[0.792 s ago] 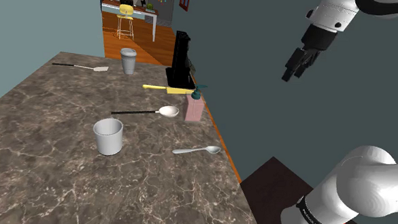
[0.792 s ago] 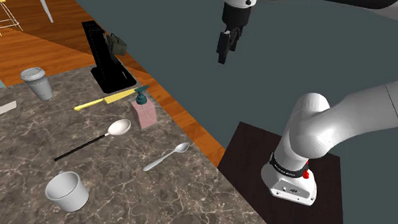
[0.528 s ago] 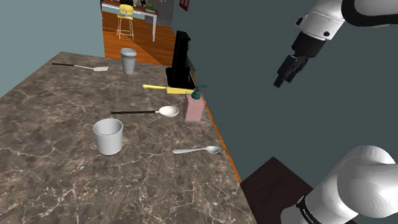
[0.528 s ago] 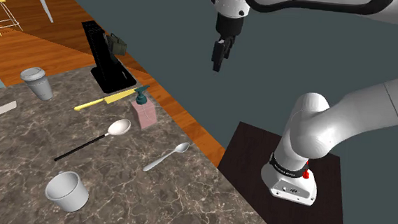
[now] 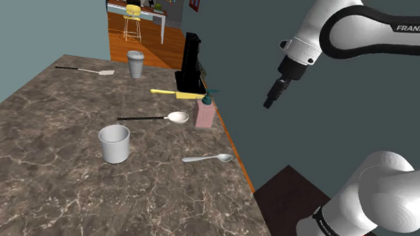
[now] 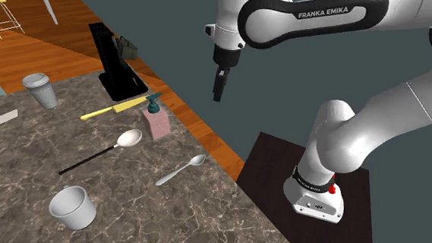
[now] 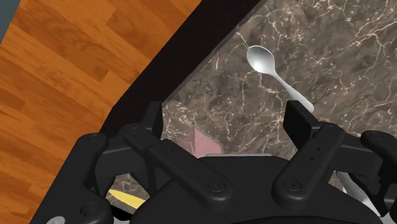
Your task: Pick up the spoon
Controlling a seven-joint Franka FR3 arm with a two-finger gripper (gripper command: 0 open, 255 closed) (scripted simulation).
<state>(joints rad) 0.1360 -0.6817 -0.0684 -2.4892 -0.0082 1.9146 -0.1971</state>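
The spoon [image 5: 208, 159], small and silvery, lies flat on the marbled tabletop [image 5: 48, 180], its bowl just beside the edge that faces the stand [image 5: 285, 192]. The claw [image 5: 271, 101] hangs well above the spoon and out past that edge, fingers spread apart and grasping nothing. Bare marble surrounds the spoon; a pink soap dispenser [image 5: 205, 113] and a white cup [image 5: 114, 143] stand near it but apart. The arm [image 6: 319, 12] bears the lettering "FRANKA EMIKA".
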